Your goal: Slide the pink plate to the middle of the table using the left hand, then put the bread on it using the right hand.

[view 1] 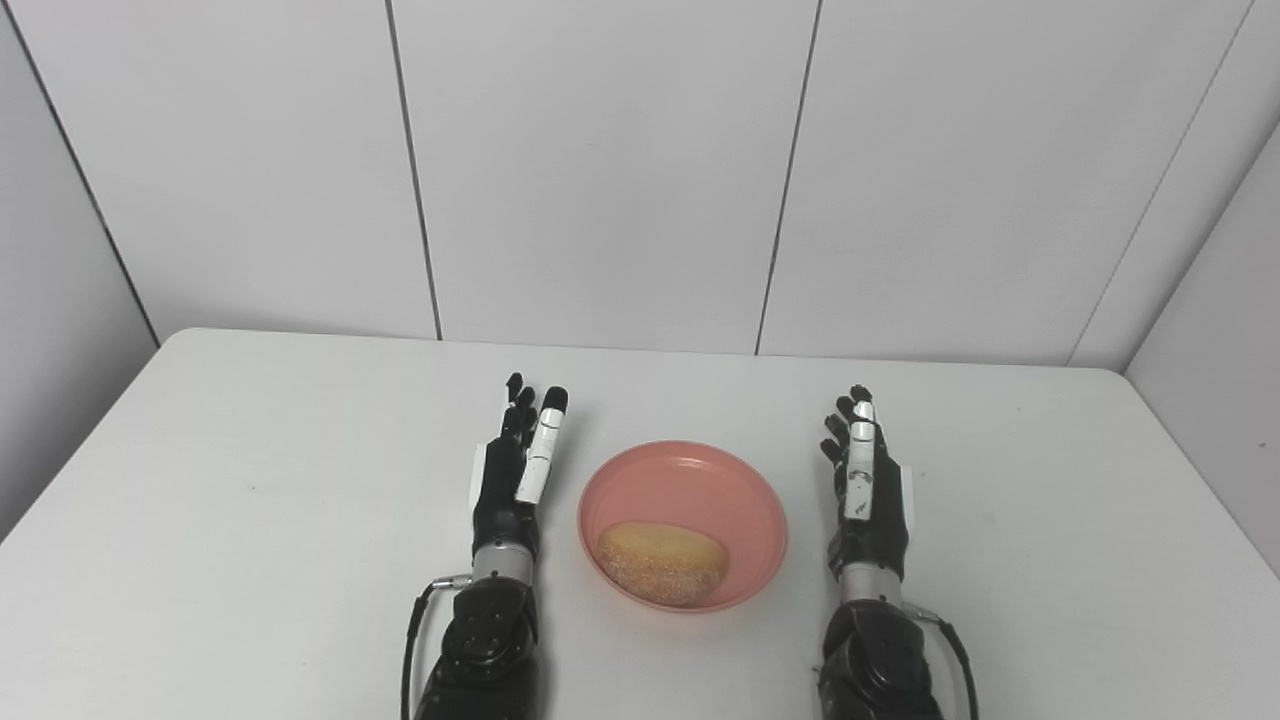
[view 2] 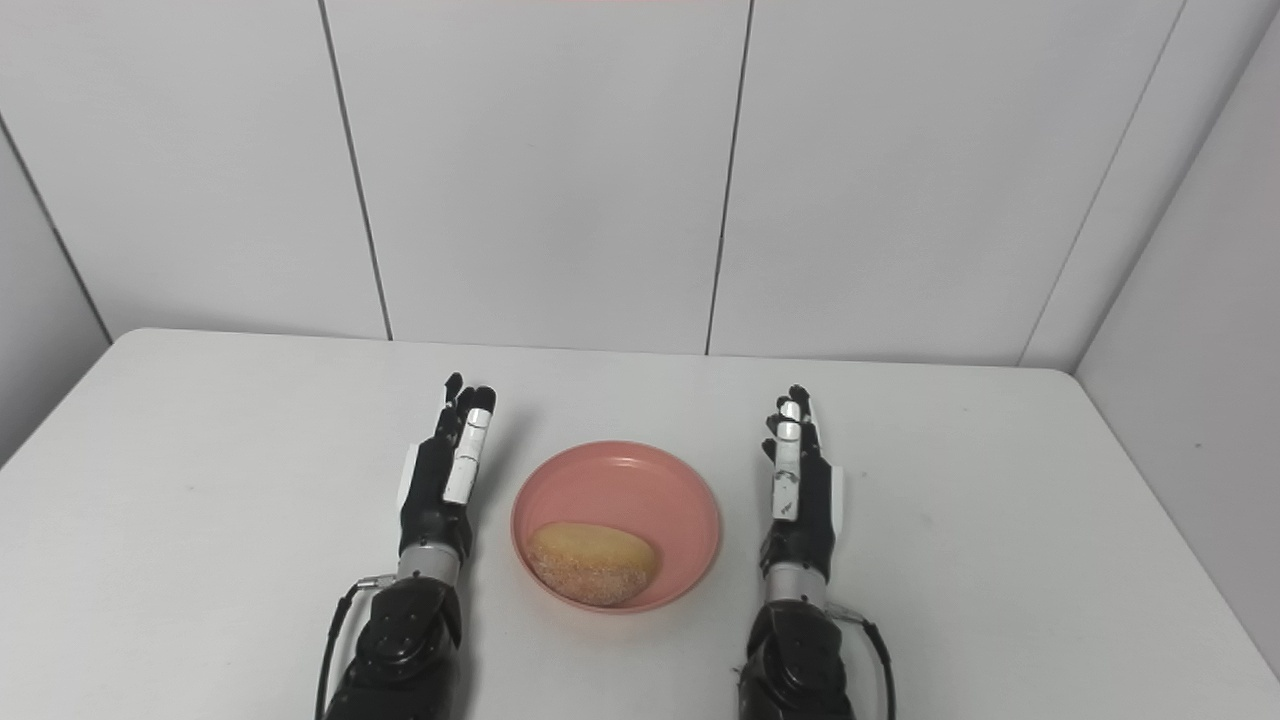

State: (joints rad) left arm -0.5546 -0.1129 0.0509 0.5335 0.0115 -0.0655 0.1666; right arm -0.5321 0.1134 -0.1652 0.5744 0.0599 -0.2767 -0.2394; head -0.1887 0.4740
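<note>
The pink plate point(view 1: 690, 480) sits on the white table point(view 1: 250, 480), near its front and about midway across. A golden bread roll point(view 1: 663, 563) lies in the plate's near half. My left hand point(view 1: 515, 470) rests a short way left of the plate, fingers stretched forward and apart, holding nothing. To the right of the plate my right hand point(view 1: 865, 485) is held the same way, open and empty. Neither hand touches the plate or the bread.
White panelled walls point(view 1: 600, 170) stand behind the table and along both sides. A black cable point(view 1: 410, 640) runs along the left forearm, and another one along the right forearm point(view 1: 965, 660).
</note>
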